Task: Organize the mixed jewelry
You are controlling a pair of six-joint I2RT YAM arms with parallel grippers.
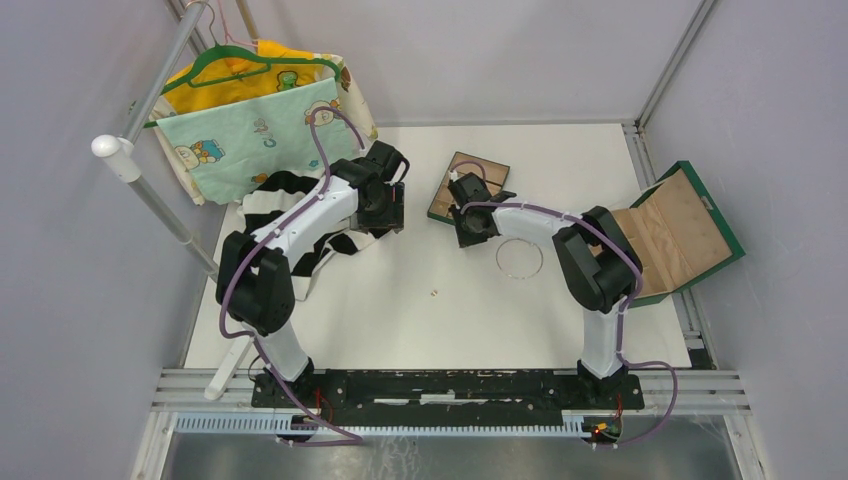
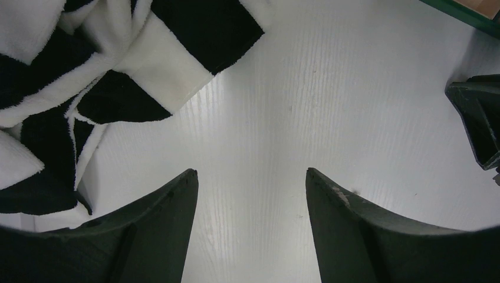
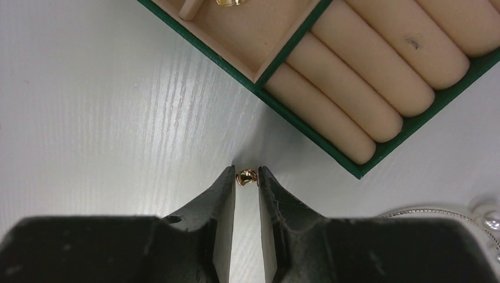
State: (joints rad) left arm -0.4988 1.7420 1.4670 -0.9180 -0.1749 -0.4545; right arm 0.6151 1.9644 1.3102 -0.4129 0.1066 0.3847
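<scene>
My right gripper (image 3: 247, 175) is closing on a tiny gold bead (image 3: 247, 177), between the very fingertips just above the white table. It is beside the near corner of the tan compartment tray with green rim (image 3: 236, 35). Another gold piece (image 3: 230, 2) lies in the tray's open compartment. In the top view the right gripper (image 1: 468, 228) is at the tray's (image 1: 452, 168) near edge. The silvery wire hoop (image 1: 497, 258) lies on the table right of it. One tiny gold piece (image 1: 435, 293) lies mid-table. My left gripper (image 2: 250, 172) is open and empty over bare table.
A black-and-white striped cloth (image 2: 118, 71) lies left of the left gripper (image 1: 385, 210). A green box lid with tan lining (image 1: 680, 235) lies at the right table edge. Children's clothes hang on a rack (image 1: 250, 110) at the back left. A thin silver chain with pearls (image 3: 424, 211) lies right of my right fingers.
</scene>
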